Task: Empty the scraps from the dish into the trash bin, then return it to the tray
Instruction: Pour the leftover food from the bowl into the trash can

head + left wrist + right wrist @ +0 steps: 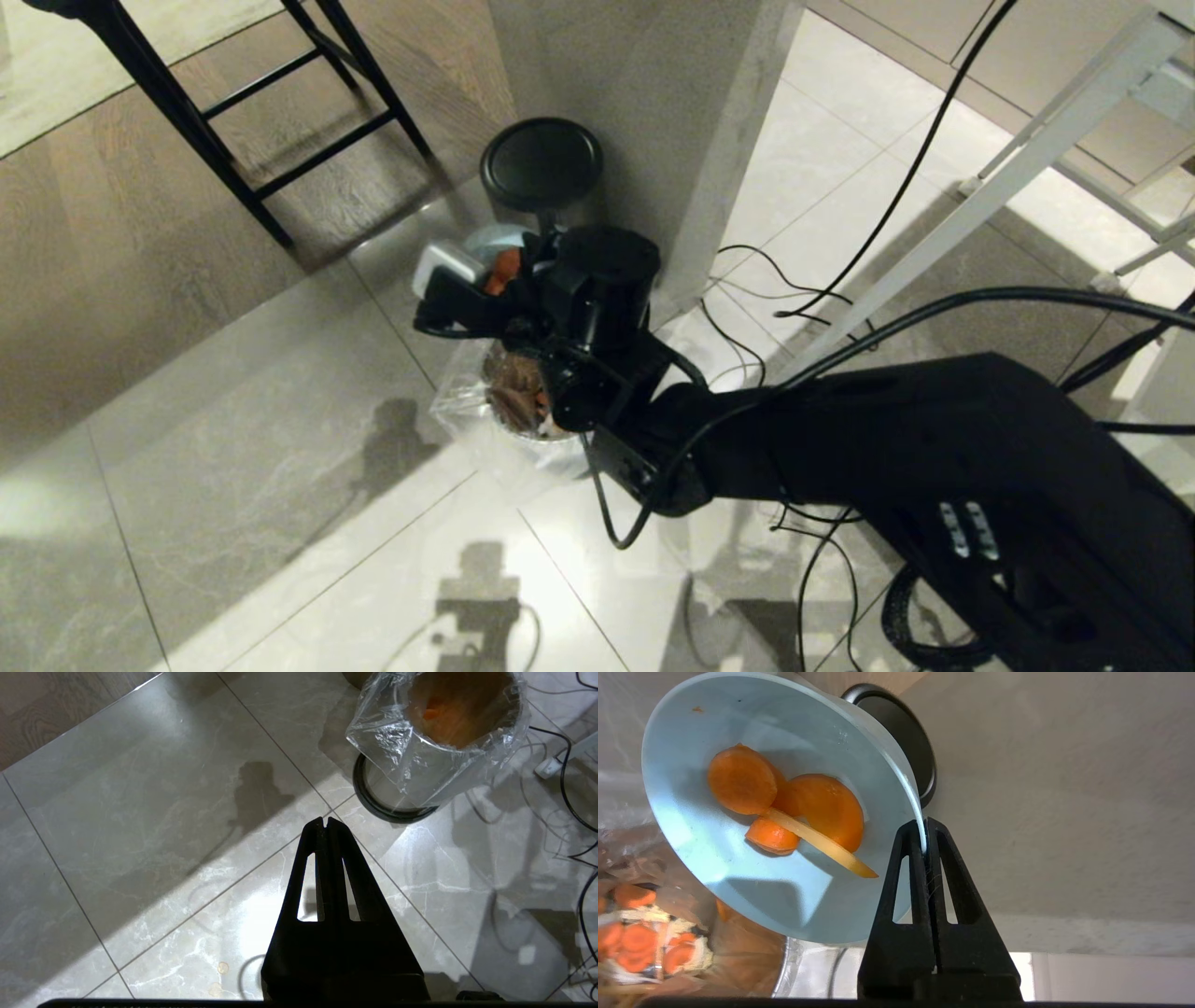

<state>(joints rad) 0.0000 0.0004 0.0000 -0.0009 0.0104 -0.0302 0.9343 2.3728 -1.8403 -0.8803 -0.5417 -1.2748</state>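
You have the dish (pixel 738 872) tipped steeply on edge in the right wrist view, filling the left and centre of the frame, its light-blue inside facing the camera. The scraps (pixel 784 807), a few orange carrot slices and one pale strip, cling to its inner wall near the middle. The right gripper (pixel 926 828) pinches the dish's rim, its fingers pressed together on the thin edge, at centre right. Below the dish, at lower left, the trash bin (pixel 691 952) shows its plastic liner and carrot pieces already inside.

In the head view, dish and gripper sit just above centre, over the bin, with a black-lidded bin (pixel 541 163) above them against a wall.

Your left gripper (pixel 325 823) hangs over the floor tiles (pixel 140 812), fingers together, empty.
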